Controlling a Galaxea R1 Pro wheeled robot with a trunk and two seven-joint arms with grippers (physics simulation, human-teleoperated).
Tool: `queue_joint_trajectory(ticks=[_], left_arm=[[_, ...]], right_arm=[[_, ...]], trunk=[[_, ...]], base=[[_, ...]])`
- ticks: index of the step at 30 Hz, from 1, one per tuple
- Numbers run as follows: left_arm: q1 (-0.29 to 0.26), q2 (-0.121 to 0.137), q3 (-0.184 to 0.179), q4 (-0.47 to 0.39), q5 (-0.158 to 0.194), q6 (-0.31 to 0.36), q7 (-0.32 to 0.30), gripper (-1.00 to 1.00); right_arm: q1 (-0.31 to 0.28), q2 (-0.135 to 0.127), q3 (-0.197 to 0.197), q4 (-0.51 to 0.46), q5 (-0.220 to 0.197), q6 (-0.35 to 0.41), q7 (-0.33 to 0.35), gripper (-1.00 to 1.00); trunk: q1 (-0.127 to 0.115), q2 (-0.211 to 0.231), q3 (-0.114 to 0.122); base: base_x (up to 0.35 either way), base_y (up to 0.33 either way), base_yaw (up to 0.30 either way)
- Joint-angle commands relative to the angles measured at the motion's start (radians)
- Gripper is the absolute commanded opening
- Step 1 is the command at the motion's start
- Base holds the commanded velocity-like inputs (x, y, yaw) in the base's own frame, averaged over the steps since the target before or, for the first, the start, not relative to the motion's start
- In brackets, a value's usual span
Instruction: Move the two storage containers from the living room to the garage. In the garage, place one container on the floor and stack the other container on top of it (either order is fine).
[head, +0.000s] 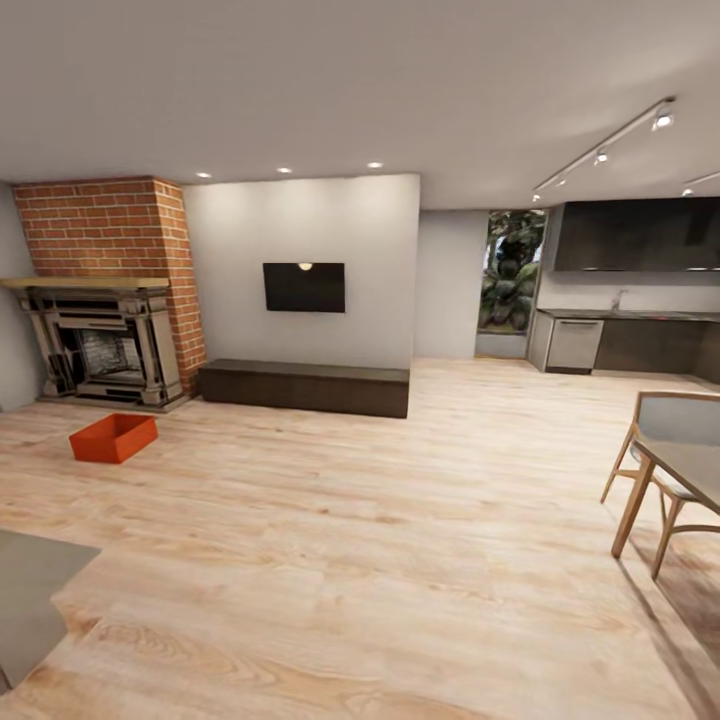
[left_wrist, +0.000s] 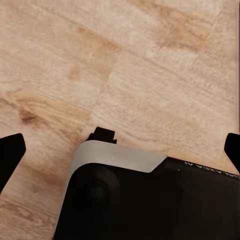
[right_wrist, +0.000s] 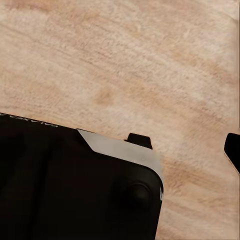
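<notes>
Container: you have one orange-red storage container (head: 114, 437) on the wood-plank floor (head: 380, 540), just in front of the brick fireplace (head: 105, 320), far off to your left.
Left gripper: black fingertips (left_wrist: 11, 152) sit wide apart at the frame edges, nothing between them, above your own base (left_wrist: 150, 200).
Right gripper: one fingertip (right_wrist: 232, 150) visible; you cannot tell how open it is.
Around: dark cabinet (head: 305, 386) beside the fireplace; table (head: 690, 470) and chair (head: 655, 430) on your right.
In the way: open floor up to the container.

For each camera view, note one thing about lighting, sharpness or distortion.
Head view: wide-angle bending at the edges, soft overall, glowing ceiling spots, orange bin evenly lit. Left wrist view: floor planks slightly blurred. Right wrist view: blurred grain, dark robot base.
</notes>
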Motion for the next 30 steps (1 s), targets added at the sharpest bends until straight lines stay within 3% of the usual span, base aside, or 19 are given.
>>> queue_joint_trajectory(ticks=[1,30], left_arm=[[-0.001,0.0,-0.006,0.0,0.007,-0.003,0.003,1.0],[-0.001,0.0,-0.006,0.0,0.007,-0.004,0.003,1.0]], right_arm=[[-0.001,0.001,0.008,0.003,-0.004,-0.005,-0.004,1.0],[-0.001,0.001,0.008,0.003,-0.004,-0.005,-0.004,1.0]], trunk=[[0.001,-0.001,-0.001],[0.001,-0.001,-0.001]], base=[[0.323,0.0,0.0],[0.323,0.0,0.0]])
